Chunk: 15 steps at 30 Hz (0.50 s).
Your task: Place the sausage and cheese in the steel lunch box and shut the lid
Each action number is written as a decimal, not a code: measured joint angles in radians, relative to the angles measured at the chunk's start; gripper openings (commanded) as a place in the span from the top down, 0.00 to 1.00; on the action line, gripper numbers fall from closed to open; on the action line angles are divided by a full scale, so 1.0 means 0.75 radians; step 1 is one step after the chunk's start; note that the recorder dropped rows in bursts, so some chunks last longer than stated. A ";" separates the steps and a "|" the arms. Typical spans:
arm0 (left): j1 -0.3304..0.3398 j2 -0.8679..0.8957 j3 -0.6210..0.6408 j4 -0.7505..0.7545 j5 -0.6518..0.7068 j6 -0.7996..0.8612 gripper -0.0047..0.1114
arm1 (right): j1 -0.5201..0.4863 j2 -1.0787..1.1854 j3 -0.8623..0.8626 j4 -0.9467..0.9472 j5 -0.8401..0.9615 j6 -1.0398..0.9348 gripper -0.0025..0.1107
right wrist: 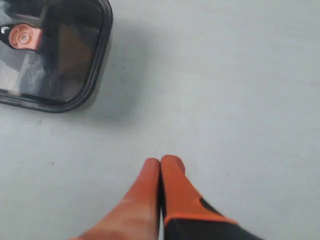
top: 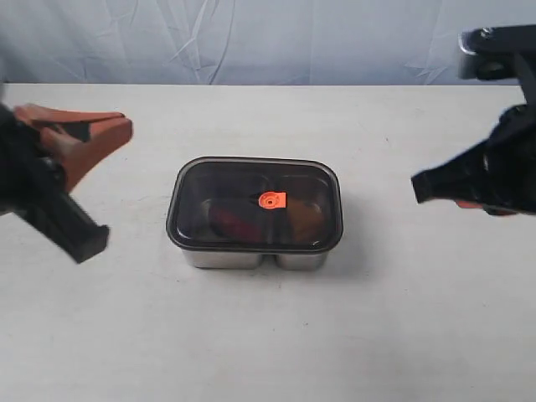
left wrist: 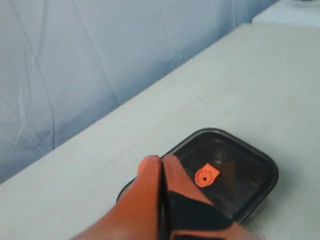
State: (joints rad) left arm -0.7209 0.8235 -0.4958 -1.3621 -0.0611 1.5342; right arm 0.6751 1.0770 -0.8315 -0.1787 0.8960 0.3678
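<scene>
While the lid [top: 243, 186] lies flat over the lunch box [top: 222, 257] in the middle of the counter [top: 268, 343], you can make out both foods through the smoky plastic. The sausage [top: 236, 219] shows as a dark red shape in the left compartment and the cheese [top: 304, 219] as a brownish one in the right. The lid looks level all round, but whether its seal is pressed fully home you cannot tell from here.

Your left end effector [left wrist: 161, 160] has its fingers pressed together on nothing and hangs above and to the left of the box. Your right end effector [right wrist: 160, 161] is likewise closed and empty, out over bare counter well to the right.

Expect the box to be light and slick — thin polished steel that will likely skate on the smooth counter if you push it sideways. The lid is probably stiff and light, with little to pinch. If it needs seating, press straight down on the flat top near the orange tab [top: 272, 201] or along the rim, not from the edge. To lift the box, take it by the two long walls.

The counter is pale and matte, with a wrinkled blue-grey cloth [top: 251, 38] hanging behind — plenty of room on both sides.
</scene>
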 measured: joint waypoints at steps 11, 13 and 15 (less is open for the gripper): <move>0.000 -0.587 0.081 -0.065 0.200 -0.002 0.96 | 0.000 -0.175 0.217 0.069 0.017 0.012 0.99; 0.000 -0.652 0.081 -0.068 0.264 -0.002 0.96 | 0.000 -0.175 0.217 0.074 0.014 0.012 0.99; 0.000 -0.704 0.081 -0.068 0.339 -0.002 0.96 | 0.000 -0.175 0.217 0.075 0.003 0.012 0.99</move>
State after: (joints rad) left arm -0.7209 0.2954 -0.4353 -1.4133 0.1932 1.5324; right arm 0.6751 0.9456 -0.6686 -0.1226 0.8981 0.3765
